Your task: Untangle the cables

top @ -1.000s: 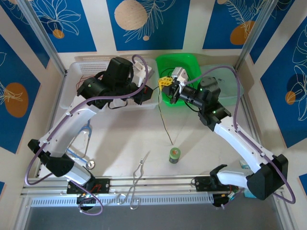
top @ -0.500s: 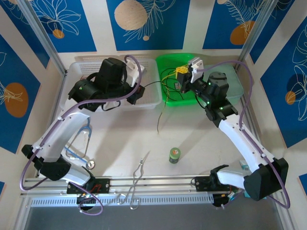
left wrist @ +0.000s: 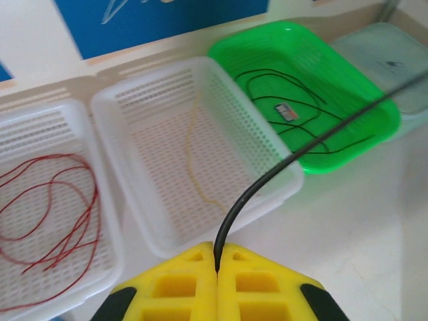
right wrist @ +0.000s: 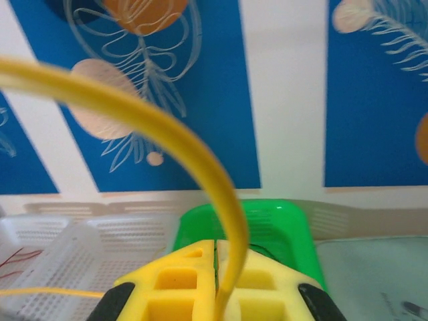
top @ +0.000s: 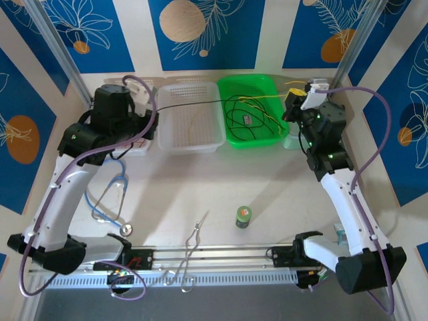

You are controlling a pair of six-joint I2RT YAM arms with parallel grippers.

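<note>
Tension runs left-right: black cable (left wrist: 281,175) stretches from left claw (left wrist: 216,259), clamped on it, to the green tray (left wrist: 364,90); right claw (right wrist: 215,257), nearer the tray, clamps a yellow cable (right wrist: 200,144).

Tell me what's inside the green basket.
Inside the green basket lie looped black cables, a few yellow cables and a small label. The right gripper covers part of its right edge, so anything there cannot be seen.

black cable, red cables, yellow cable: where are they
black cable (left wrist: 267,180): left wrist view, its curved middle
red cables (left wrist: 95,200): left wrist view, right-hand strand
yellow cable (right wrist: 167,130): right wrist view, middle of its arc
</note>
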